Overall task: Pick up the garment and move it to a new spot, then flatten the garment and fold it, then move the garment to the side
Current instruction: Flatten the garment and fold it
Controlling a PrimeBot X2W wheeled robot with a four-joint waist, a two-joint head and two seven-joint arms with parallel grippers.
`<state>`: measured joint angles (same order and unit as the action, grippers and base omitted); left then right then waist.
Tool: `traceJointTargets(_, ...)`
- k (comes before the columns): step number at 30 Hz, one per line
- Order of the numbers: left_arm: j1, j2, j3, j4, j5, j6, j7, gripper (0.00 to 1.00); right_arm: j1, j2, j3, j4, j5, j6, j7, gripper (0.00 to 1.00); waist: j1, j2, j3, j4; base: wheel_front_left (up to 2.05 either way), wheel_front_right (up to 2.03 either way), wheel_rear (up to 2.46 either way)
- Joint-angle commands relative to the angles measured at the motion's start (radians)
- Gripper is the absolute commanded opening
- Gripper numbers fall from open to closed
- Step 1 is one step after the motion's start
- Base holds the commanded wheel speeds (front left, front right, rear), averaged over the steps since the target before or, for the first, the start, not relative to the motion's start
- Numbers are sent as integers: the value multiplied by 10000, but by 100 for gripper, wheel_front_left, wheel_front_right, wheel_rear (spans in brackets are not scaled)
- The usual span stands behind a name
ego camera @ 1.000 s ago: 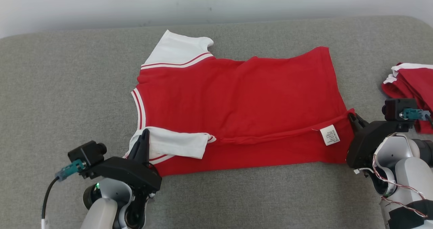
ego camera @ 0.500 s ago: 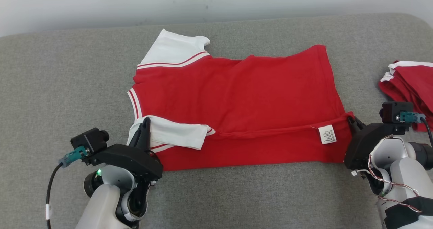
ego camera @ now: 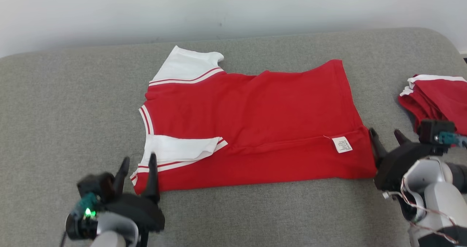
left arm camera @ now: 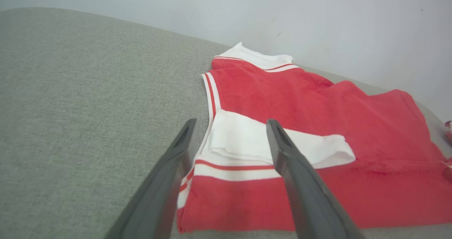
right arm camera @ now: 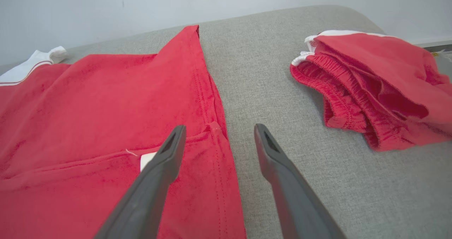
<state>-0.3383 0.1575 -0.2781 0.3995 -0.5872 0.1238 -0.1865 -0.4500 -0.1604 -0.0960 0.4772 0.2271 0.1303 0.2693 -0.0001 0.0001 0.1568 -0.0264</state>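
Note:
The garment [ego camera: 255, 123] is a red T-shirt with white sleeves, lying flat on the grey cushion, its near long edge folded up over the body with a white label [ego camera: 342, 144] showing. My left gripper [ego camera: 138, 161] stands open at the shirt's near left corner, by the folded white sleeve [left arm camera: 247, 140]; nothing is between its fingers. My right gripper [ego camera: 385, 134] is open at the near right corner, its fingers straddling the hem's edge [right arm camera: 217, 133] without holding it. The shirt [right arm camera: 88, 119] spreads left in the right wrist view, and the left wrist view looks along the shirt [left arm camera: 317, 126].
A bundle of red and white clothing [ego camera: 437, 99] lies at the cushion's right end, also the bundle [right arm camera: 370, 87] close to my right fingers. The grey cushion [ego camera: 73, 112] has bare fabric left of the shirt and along its front. A pale wall [ego camera: 233, 10] runs behind.
Both grippers have opened and let go of the shirt's folded near edge, which now lies on the cushion. Both have drawn back a little. The head camera has shifted.

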Motion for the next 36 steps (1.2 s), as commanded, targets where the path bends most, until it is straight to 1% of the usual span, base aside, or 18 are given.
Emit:
traceJointTargets(1, 407, 294, -304, -115, 529, 198, -1, 100, 406, -85, -101, -170, -100, 5, 141, 100, 1, -1, -70, 25, 0, 0, 0)
traceJointTargets(2, 407, 294, -304, -115, 529, 198, -1, 100, 406, -85, -101, -170, -100, 5, 141, 100, 1, -1, -70, 25, 0, 0, 0)
traceJointTargets(6, 892, 672, -854, -347, 1373, 709, 282, 100, 1009, 15, -418, -507, -308, 5, 430, 100, 1, -1, -23, 53, 0, 0, 0)
traceJointTargets(9, 967, 823, -1051, -395, 1688, 1016, 521, 100, 1246, 86, -458, -592, -617, 5, 631, 100, 1, -1, 108, 43, 0, 0, 0)
traceJointTargets(12, 777, 953, -1170, -298, 2007, 1290, 727, 100, 1196, 210, -442, -502, -817, 5, 766, 100, 1, -1, 290, 4, 0, 0, 0)
traceJointTargets(15, 539, 912, -1174, -159, 2092, 1574, 913, 100, 947, 300, -399, -321, -1045, 5, 752, 100, 1, -1, 468, 11, 0, 0, 0)
traceJointTargets(19, 282, 864, -1202, 155, 2149, 1746, 1103, 100, 719, 460, -335, 193, -1258, 5, 959, 100, 1, -1, 588, 28, 0, 0, 0)
traceJointTargets(26, 195, 673, -1480, 562, 1929, 1524, 1652, 100, 710, 871, -98, 1111, -815, 25, 1832, 100, 1, -1, 650, 121, 0, 0, 0)
traceJointTargets(27, 185, 626, -1505, 691, 1859, 1481, 1792, 80, 770, 935, -33, 1232, -600, 31, 1989, 100, 1, -1, 650, 142, 0, 0, 0)
traceJointTargets(28, 194, 603, -1539, 775, 1830, 1423, 1874, 20, 804, 954, 57, 1256, -546, 45, 2018, 56, 1, -1, 643, 145, 0, 0, 0)
traceJointTargets(29, 207, 573, -1553, 847, 1772, 1388, 1953, 0, 824, 948, 139, 1219, -465, 49, 1959, 13, 1, -1, 634, 145, 0, 0, 0)
traceJointTargets(30, 208, 552, -1534, 874, 1716, 1346, 1916, 0, 845, 950, 233, 1177, -364, 51, 1890, 0, 1, -1, 621, 142, 0, 0, 0)
traceJointTargets(36, 341, 578, -1295, 836, 1416, 1270, 1495, 0, 866, 688, 343, 654, 260, 35, 1239, 0, 1, -1, 277, 126, 0, 0, 0)
